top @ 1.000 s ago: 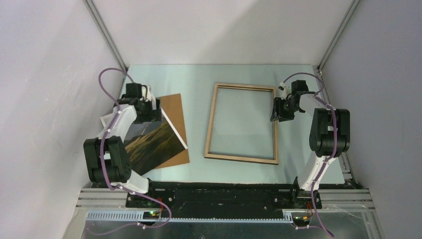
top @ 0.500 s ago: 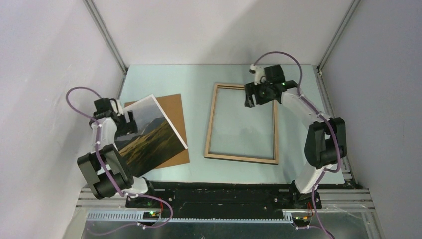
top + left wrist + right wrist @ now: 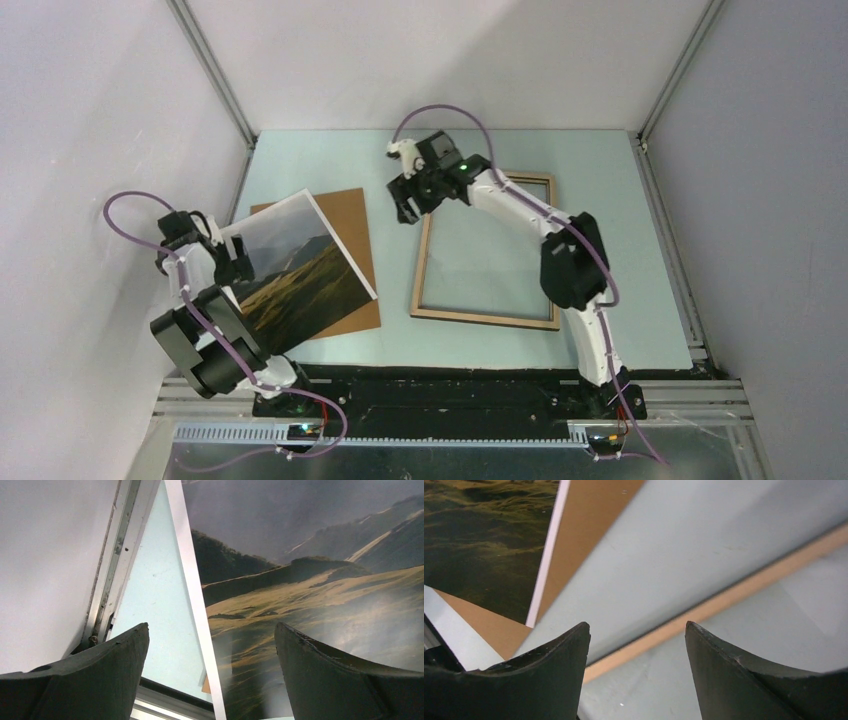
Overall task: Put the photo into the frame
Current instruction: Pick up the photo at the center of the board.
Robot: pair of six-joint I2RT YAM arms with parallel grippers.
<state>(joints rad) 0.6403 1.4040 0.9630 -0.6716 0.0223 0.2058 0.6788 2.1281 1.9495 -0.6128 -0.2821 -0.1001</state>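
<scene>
Overhead, the frame (image 3: pixel 485 319) lay flat near the middle of the table (image 3: pixel 620 260), light-wood side up, with the table surface visible through its pane. The photo (image 3: pixel 300 275) lay well to the left of it, printed side up and not inside it. The photo's right portion rested on the brown hardboard panel (image 3: pixel 352 215), and its left portion extended past the panel toward the left wall. A strip of bare table separated the panel from the frame's left rail.

The left gripper (image 3: pixel 238 262) sat at the photo's left edge. In the left wrist view its fingers (image 3: pixel 95 680) stood wide apart, and the photo's white border ran down between them. Neither finger could be seen touching the sheet, so the jaws were open and held nothing. Whether the photo's left edge rested on the table could not be determined.

The right arm reached diagonally across the frame, placing the right gripper (image 3: pixel 407 208) over the frame's far-left corner. In the right wrist view the jaws were spread, nothing was between them, and the wooden rail passed below the gap. That view also showed a corner of the photo and the hardboard panel beyond the rail.
</scene>
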